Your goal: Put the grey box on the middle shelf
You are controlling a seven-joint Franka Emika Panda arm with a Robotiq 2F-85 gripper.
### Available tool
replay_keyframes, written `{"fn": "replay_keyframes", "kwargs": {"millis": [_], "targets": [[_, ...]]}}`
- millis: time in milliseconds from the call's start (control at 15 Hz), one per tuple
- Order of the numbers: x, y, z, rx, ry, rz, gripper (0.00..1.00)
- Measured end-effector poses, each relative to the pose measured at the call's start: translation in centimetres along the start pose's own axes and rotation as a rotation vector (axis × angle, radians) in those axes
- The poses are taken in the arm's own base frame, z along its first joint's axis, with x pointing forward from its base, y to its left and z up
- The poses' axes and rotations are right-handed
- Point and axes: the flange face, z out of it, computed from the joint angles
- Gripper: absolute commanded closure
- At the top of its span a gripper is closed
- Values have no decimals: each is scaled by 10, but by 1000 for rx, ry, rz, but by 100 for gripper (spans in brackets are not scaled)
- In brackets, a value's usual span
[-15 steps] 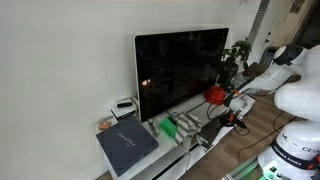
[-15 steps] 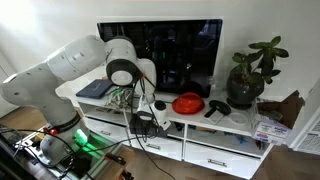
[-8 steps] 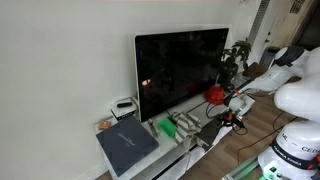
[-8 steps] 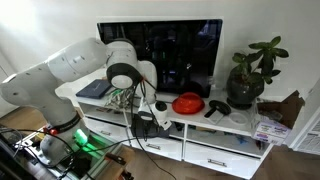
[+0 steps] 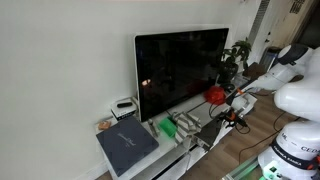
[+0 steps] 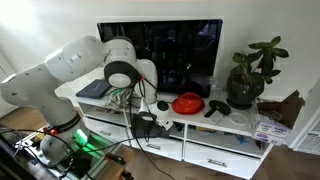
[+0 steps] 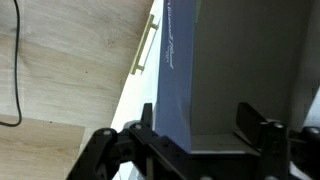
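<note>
In the wrist view the grey box (image 7: 175,90) runs away from me between the fingers of my gripper (image 7: 196,120), its thin bluish edge beside one finger. The jaws stand wide apart, so the gripper is open around the box. In both exterior views the gripper (image 5: 228,116) (image 6: 147,120) is low at the front of the white TV cabinet. The grey box (image 5: 212,132) shows there as a dark slab at the level just under the cabinet's top. The middle shelf (image 6: 210,135) is largely hidden by my arm.
A large TV (image 5: 180,70) stands on the cabinet top with a darker slate flat box (image 5: 127,148), a red object (image 6: 187,103), a black controller (image 6: 217,108) and a potted plant (image 6: 248,75). Wooden floor (image 7: 60,80) with a black cable (image 7: 15,60) lies below.
My arm stays in almost the same place at the cabinet front. Nothing on the cabinet top has moved.
</note>
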Motion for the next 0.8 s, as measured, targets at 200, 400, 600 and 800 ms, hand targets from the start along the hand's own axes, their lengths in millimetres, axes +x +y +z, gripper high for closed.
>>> {"fn": "replay_keyframes", "kwargs": {"millis": [200, 400, 600, 800], "targets": [[-4, 7, -16, -2, -40, -50, 0], [-11, 15, -43, -1, -85, -117, 0], [-20, 23, -80, -19, -90, -207, 0], [-35, 16, -127, -26, -66, -340, 0]]}}
